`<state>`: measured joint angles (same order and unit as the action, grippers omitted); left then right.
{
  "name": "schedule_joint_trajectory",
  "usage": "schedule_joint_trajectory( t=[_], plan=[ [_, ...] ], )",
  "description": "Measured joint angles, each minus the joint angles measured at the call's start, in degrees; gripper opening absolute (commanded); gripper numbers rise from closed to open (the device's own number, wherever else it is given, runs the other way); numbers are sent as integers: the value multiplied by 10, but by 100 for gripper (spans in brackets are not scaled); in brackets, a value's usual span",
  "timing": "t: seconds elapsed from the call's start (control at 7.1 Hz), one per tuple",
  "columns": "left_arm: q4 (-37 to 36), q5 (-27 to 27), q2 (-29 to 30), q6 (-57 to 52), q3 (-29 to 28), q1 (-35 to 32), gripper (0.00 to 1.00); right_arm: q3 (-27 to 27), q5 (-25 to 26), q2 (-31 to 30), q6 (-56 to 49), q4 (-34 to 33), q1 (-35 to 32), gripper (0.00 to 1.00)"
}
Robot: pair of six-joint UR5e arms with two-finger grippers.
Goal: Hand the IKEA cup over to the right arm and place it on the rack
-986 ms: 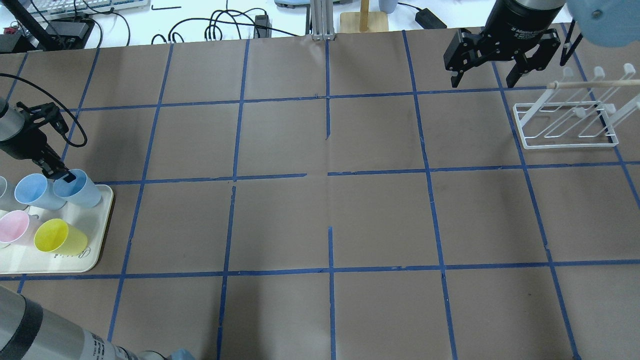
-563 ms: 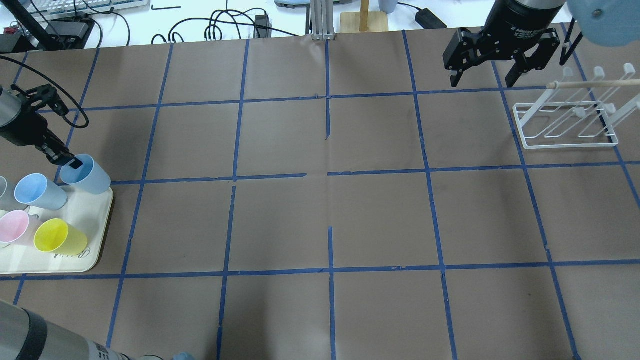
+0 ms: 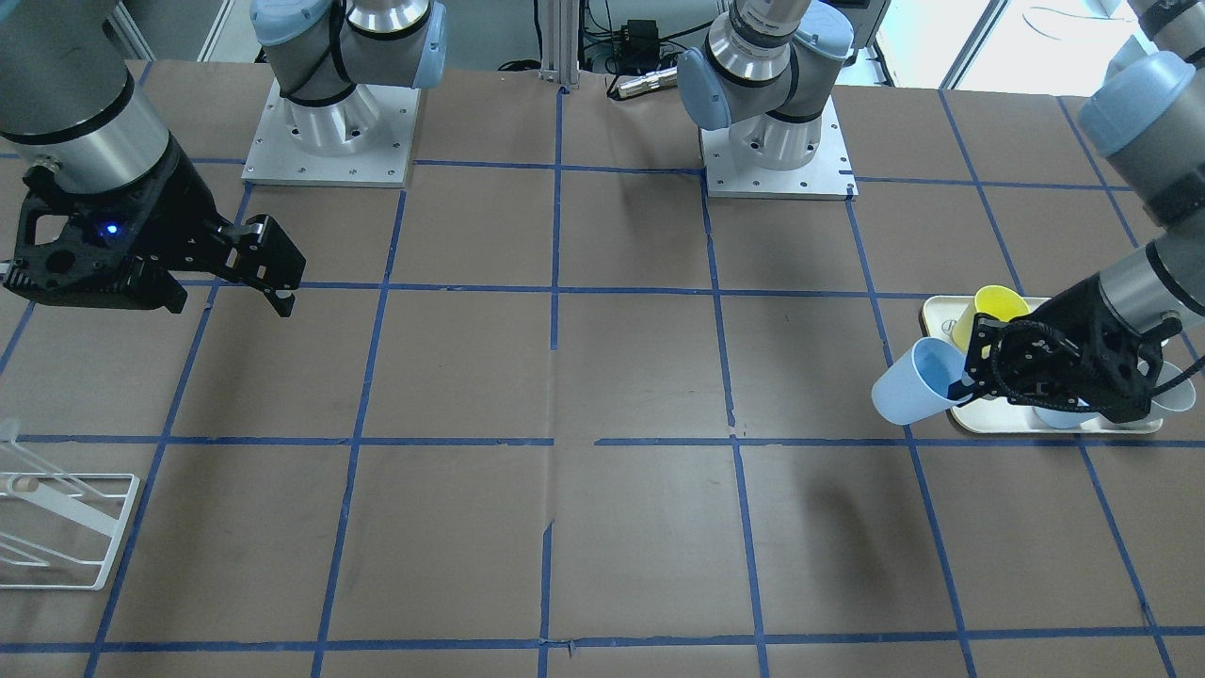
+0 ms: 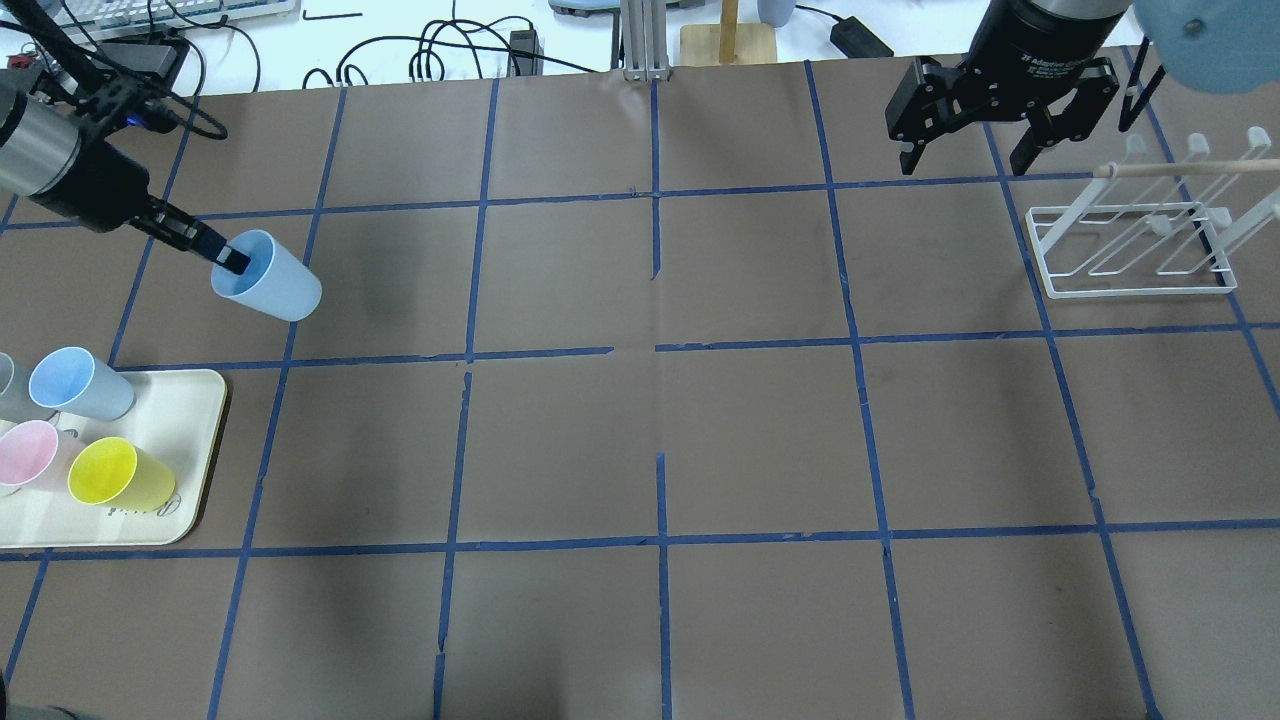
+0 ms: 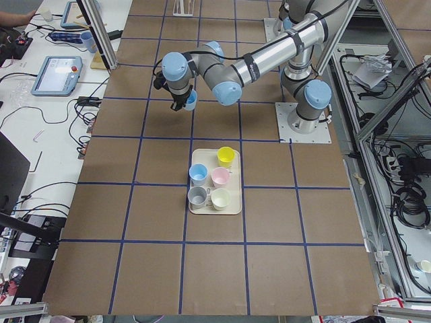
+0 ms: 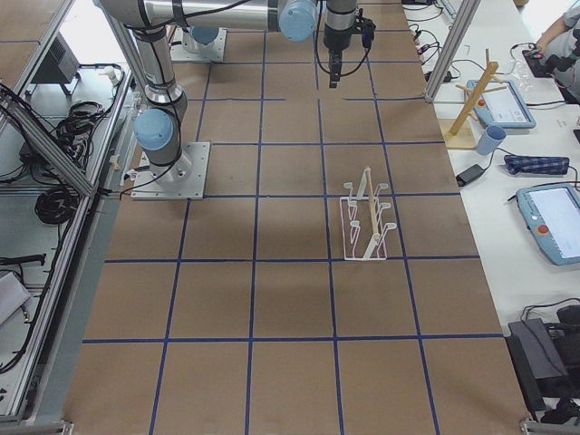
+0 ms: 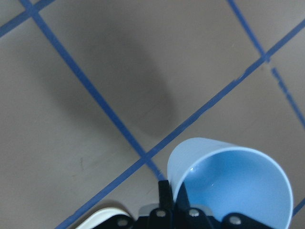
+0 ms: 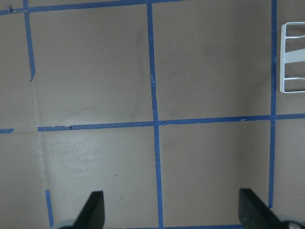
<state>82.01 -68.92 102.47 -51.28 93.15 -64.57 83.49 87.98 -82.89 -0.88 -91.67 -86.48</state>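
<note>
The pale blue IKEA cup [image 4: 275, 283] hangs tilted in the air above the table, beyond the tray. My left gripper [image 4: 229, 259] is shut on its rim, one finger inside and one outside. The left wrist view shows the cup's open mouth [image 7: 233, 188] right at the fingers [image 7: 165, 193]. The cup also shows in the front-facing view [image 3: 908, 389] and the exterior left view [image 5: 191, 101]. My right gripper [image 4: 964, 160] is open and empty, high at the far right, left of the white wire rack [image 4: 1140, 291]. The right wrist view shows the rack's edge [image 8: 283, 57].
A cream tray [image 4: 195, 440] at the near left holds a deeper-blue twin cup [image 4: 75, 382], a pink cup [image 4: 28, 455], a yellow cup [image 4: 115, 475] and a grey cup at the edge of view. A wooden dowel [image 4: 1180, 167] crosses above the rack. Blue tape lines grid the brown table.
My left gripper has lifted the pale blue cup off the tray and carried it up and away from the tray, toward the table's far side. The right arm has stayed still.
</note>
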Motion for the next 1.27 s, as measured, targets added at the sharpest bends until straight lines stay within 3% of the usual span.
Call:
schedule_joint_trajectory(
  t=[0.42,0.7,0.99,1.27],
  plan=[
    [10,159,-41,312,11,-97,0,-1,-4,0,-7,1,6,100],
    [4,271,-49,467,33,-149,0,-6,-36,-2,-24,3,26,100],
    [-12,395,-53,574,68,-193,0,-10,-141,-5,-58,26,91,100],
    [-74,487,-47,678,101,-231,0,-11,-265,-7,-98,79,147,100]
  ],
)
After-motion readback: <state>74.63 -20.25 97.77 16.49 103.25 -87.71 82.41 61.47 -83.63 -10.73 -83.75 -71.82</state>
